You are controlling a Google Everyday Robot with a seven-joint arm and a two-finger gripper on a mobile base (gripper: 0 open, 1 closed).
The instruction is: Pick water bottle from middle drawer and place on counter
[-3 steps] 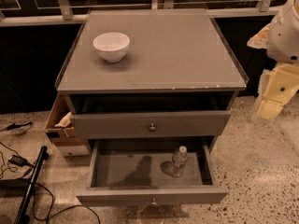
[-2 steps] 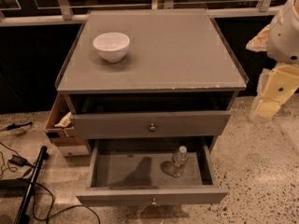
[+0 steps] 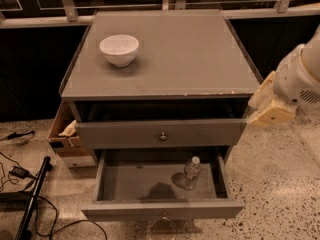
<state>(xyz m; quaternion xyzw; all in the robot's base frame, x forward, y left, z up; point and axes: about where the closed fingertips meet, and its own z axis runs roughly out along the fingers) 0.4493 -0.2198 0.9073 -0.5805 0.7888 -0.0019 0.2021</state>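
The water bottle (image 3: 191, 169), small and clear with a white cap, stands upright at the right of the open middle drawer (image 3: 140, 184), the lowest one, pulled out toward me. The counter (image 3: 175, 59) is the flat grey cabinet top above it. My gripper (image 3: 270, 111), pale beige on a white arm, hangs at the right of the cabinet, beside the counter's front right corner. It is above and to the right of the bottle and touches nothing.
A white bowl (image 3: 119, 49) sits at the counter's back left. A shut drawer front with a round knob (image 3: 162, 136) lies above the open drawer. An open cardboard box (image 3: 65, 134) stands left of the cabinet. Cables and a black pole (image 3: 30, 204) lie on the floor.
My arm and gripper have moved left and slightly down, closer to the cabinet's right side. The bottle, bowl and drawers have not moved.
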